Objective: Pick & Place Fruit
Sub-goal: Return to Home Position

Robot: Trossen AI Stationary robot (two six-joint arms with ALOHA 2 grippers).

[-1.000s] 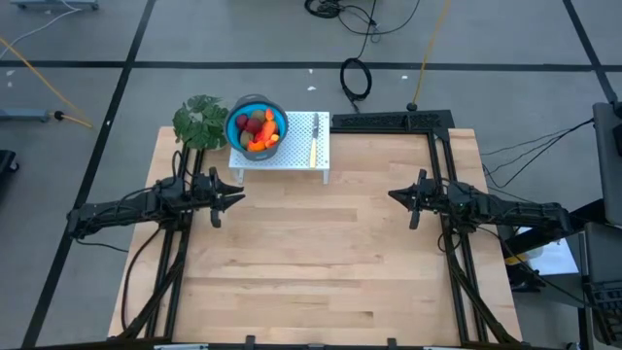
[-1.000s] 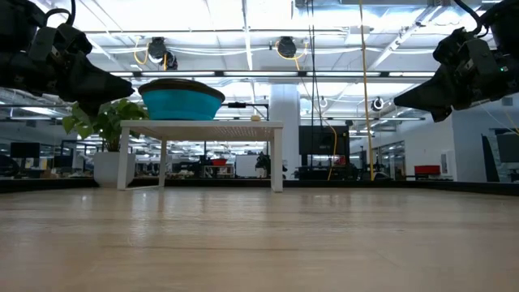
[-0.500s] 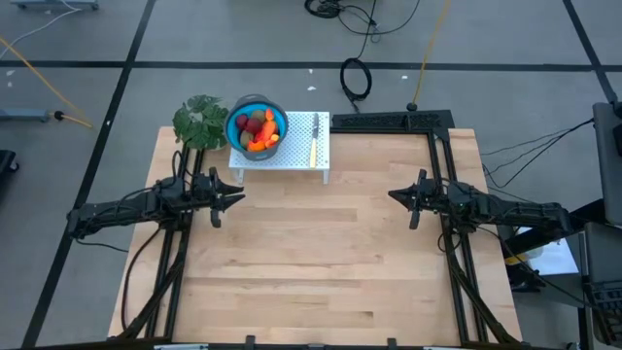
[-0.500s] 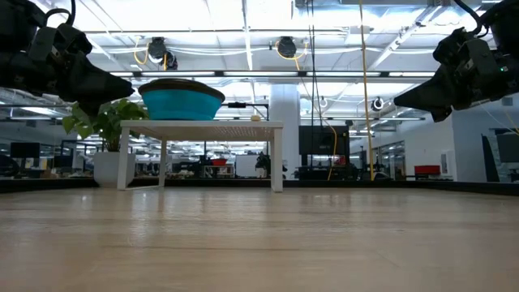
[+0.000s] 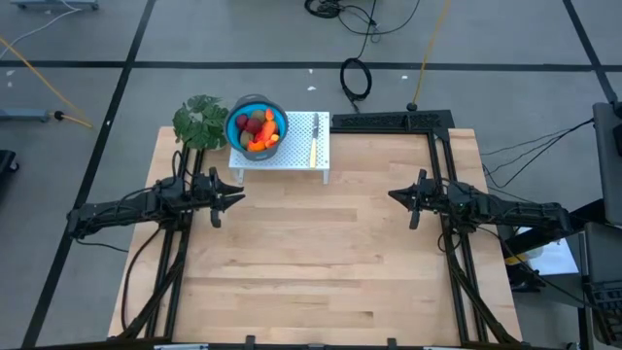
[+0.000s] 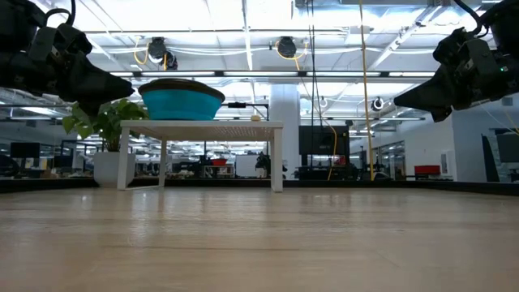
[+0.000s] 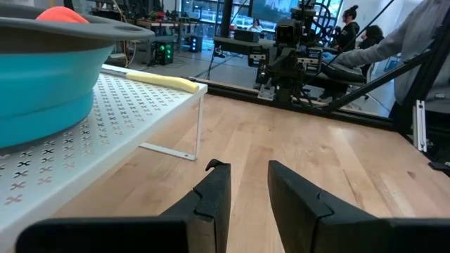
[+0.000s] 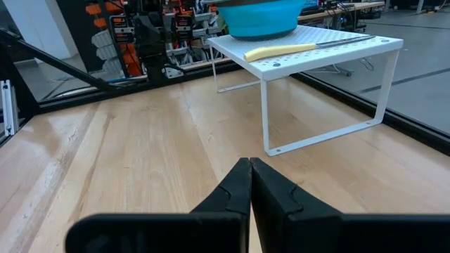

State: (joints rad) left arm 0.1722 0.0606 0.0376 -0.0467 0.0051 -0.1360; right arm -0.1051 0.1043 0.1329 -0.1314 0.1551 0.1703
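Note:
The fruit [image 5: 259,129], red and orange pieces, lies in a blue bowl [image 5: 257,123] that stands on a white perforated rack [image 5: 282,154] at the table's far edge. One orange piece [image 7: 62,14] shows over the bowl's rim in the left wrist view. My left gripper [image 5: 240,197] hovers level at the table's left side, just in front of the rack, its fingers [image 7: 247,184] a little apart with nothing between them. My right gripper [image 5: 392,194] hovers level at the right side, shut [image 8: 250,176] and empty.
A yellow-handled knife [image 5: 314,141] lies on the rack beside the bowl. A green leafy plant [image 5: 200,121] stands at the far left corner. Bare wooden tabletop [image 5: 311,253] stretches between the two arms and toward the near edge. People sit in the room beyond the table [image 7: 351,42].

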